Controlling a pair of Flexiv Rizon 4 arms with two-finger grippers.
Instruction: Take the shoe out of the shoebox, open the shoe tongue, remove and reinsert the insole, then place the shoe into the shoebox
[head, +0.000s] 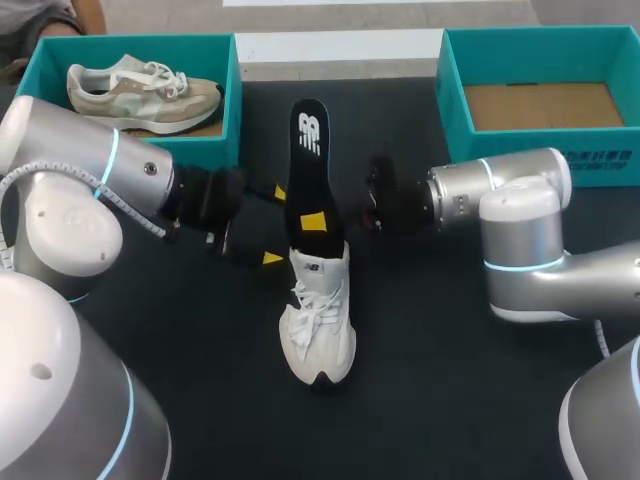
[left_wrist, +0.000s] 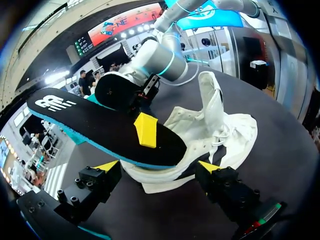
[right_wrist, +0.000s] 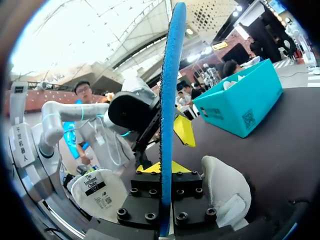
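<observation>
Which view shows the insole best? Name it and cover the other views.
Head view: the insole shows full length, one end at the white shoe. The left wrist view shows its black face slanted; the right wrist view only its blue edge.

A white lace-up sneaker (head: 318, 325) is standing sole-down in the middle of the black table (head: 450, 380), its toe pointing toward the near edge and its tongue (left_wrist: 210, 97) standing up from the open mouth. A long black foam insole (head: 308, 150) with a white mark and a blue underside is held above that mouth, one end just over the opening, the rest reaching toward the far edge, pinched flat in the right gripper (head: 313, 221). A teal open cardboard shoebox (head: 232, 100) at the far left is holding a beige-and-grey sneaker (head: 140, 92). A second teal shoebox (head: 600, 160) at the far right is showing its brown floor.
</observation>
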